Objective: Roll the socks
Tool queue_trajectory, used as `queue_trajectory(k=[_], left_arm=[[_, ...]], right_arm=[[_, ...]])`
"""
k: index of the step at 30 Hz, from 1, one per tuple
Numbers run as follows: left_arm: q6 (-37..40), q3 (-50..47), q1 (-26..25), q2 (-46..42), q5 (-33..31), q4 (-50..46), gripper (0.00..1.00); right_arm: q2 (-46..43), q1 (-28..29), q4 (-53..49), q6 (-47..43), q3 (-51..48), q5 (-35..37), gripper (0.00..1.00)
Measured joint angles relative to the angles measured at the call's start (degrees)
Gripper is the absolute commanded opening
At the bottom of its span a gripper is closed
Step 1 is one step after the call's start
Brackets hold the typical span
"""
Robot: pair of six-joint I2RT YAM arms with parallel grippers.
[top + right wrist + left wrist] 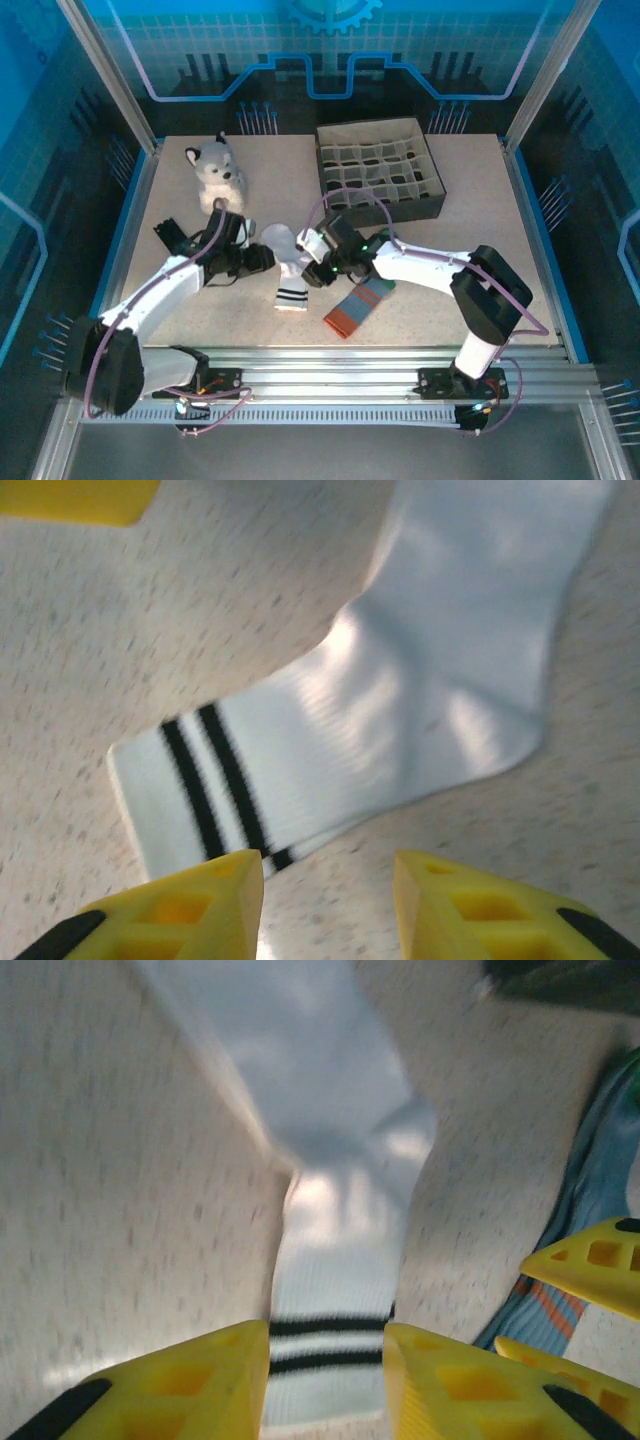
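The white sock (289, 270) lies flat on the table, toe to the back and dark-striped cuff (325, 1345) to the front. My left gripper (262, 258) is at its left side. In the left wrist view its yellow fingers (200, 1385) stand open with the striped cuff showing in the gap (326, 1380). My right gripper (318, 262) is at the sock's right side, open (328, 900), with bare table between its fingers and the white sock (400, 700) just ahead. The grey-blue sock (358, 308) with an orange-red cuff lies to the right, near the front edge.
A grey-white plush husky (217, 172) sits at the back left. A dark box with many small compartments (378, 170) stands at the back right. The table (470, 215) ends at a metal rail (330, 360) in front.
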Motion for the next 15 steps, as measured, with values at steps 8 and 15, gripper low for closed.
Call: queue_trajectory(k=[8, 15], left_arm=[[-10.36, -11.34, -3.89, -3.67, 1.53, 2.21, 0.30], [-14.21, -12.52, -4.70, -1.66, 2.21, 8.11, 0.28]], right_arm=[[0.00, 2.19, 0.68, 8.66, -4.20, 0.02, 0.27], [0.00, 3.91, -0.70, 14.10, -3.48, 0.92, 0.35]])
